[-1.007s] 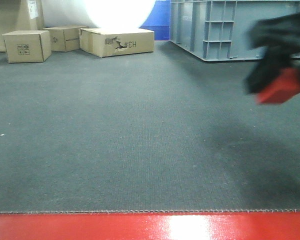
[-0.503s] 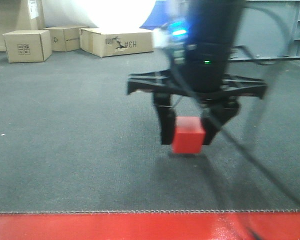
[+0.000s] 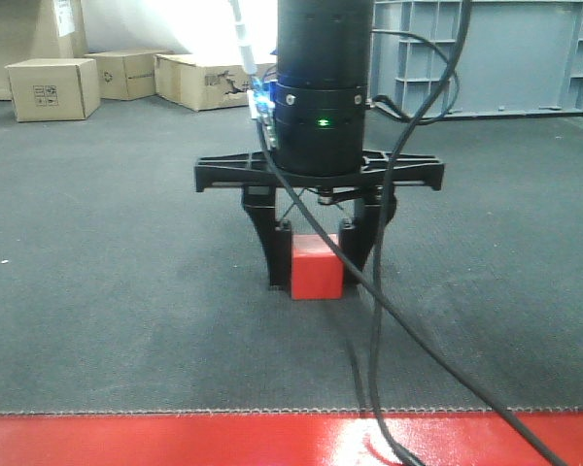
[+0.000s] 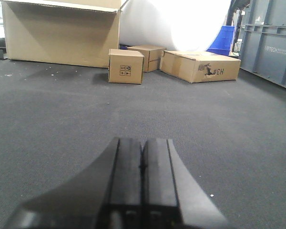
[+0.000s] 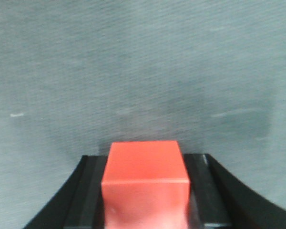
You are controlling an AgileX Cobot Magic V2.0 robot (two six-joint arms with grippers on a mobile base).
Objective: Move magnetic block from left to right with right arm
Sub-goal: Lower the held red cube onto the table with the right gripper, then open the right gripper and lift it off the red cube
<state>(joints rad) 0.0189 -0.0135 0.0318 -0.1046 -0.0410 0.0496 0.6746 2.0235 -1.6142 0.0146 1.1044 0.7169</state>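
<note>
The magnetic block (image 3: 316,271), a plain red cube, is at the middle of the dark mat (image 3: 126,291), low against its surface. My right gripper (image 3: 316,284) comes straight down from a thick black arm and is shut on it, one black finger (image 3: 277,254) on each side. In the right wrist view the magnetic block (image 5: 145,179) fills the gap between the two pads (image 5: 91,193), with grey mat beyond. My left gripper (image 4: 142,144) is shut with nothing in it, and hovers well above the mat.
Small cardboard boxes (image 3: 51,89) and a longer carton (image 3: 228,81) line the far left of the mat. A big grey crate (image 3: 486,58) stands at the far right. Black cables (image 3: 377,320) trail from the arm to the red front strip (image 3: 175,442).
The right arm swung from the right edge to the centre of the front view with the red block in its fingers, and lowered it to the mat.
</note>
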